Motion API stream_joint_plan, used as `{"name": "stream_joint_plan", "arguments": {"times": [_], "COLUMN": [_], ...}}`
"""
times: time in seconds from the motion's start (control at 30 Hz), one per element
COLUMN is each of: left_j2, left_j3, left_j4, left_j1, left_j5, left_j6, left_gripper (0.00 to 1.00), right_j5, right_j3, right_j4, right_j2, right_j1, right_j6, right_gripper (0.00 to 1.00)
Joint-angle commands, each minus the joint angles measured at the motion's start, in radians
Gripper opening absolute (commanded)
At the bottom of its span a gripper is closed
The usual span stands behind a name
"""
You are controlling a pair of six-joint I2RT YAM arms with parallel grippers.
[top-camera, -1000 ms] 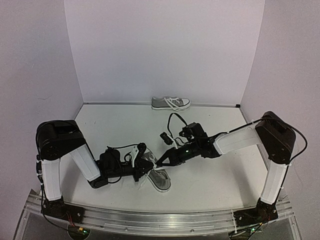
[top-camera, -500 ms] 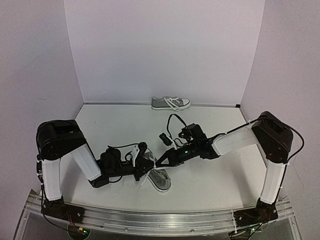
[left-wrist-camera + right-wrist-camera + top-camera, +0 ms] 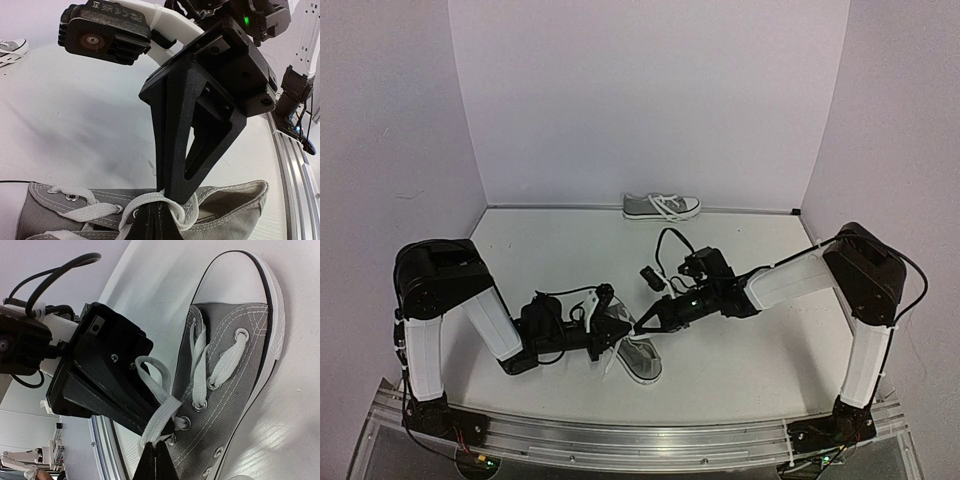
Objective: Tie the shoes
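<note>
Left claw (image 3: 157,216): I see it pinched shut. It sits low over the laced top of the near shoe (image 3: 640,362), and a strand of white lace (image 3: 160,412) runs into its tips.
Right claw (image 3: 155,458): also closed tight. The flat lace crosses right at its tips, so I read it as holding the lace.
Claw to claw: the two come in from opposite sides and meet almost tip to tip above the shoe's tongue. The lace is the only thing between them.
Near shoe: lies on the table (image 3: 750,350) close to the arm bases, directly under both claws. In the right wrist view its white toe cap (image 3: 235,280) points away from the claws.
Lace: a small loop stands up just beside the left claw's tips. The rest stays threaded across the eyelets toward the toe.
Far shoe (image 3: 662,207): sits side-on against the back wall (image 3: 650,100), well apart from both claws and touched by neither.
</note>
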Motion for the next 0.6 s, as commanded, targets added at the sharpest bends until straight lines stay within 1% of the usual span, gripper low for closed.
{"name": "stream_joint_plan", "arguments": {"times": [0.0,0.17,0.27,0.47,0.57], "left_j2": [-0.018,-0.081,-0.137,-0.290,-0.380], "left_j3": [0.004,-0.044,-0.074,-0.092,-0.092], "left_j4": [0.191,0.129,0.062,-0.143,-0.261], "left_j1": [-0.004,-0.004,-0.004,-0.005,-0.004], "left_j5": [0.002,-0.004,0.000,0.007,-0.037], "left_j6": [0.021,0.027,0.029,0.045,0.038], "left_gripper": [0.03,0.12,0.21,0.35,0.41], "right_j5": [-0.003,0.019,0.030,0.042,0.051], "right_j3": [-0.003,-0.011,-0.014,-0.011,-0.008], "right_j4": [0.048,0.046,0.046,0.046,0.045], "right_j2": [-0.020,-0.037,-0.045,-0.049,-0.053], "right_j1": [0.011,0.010,0.011,0.010,0.010], "right_j6": [-0.002,-0.003,-0.003,-0.004,-0.005], "right_gripper": [0.00,0.00,0.00,0.00,0.00]}}
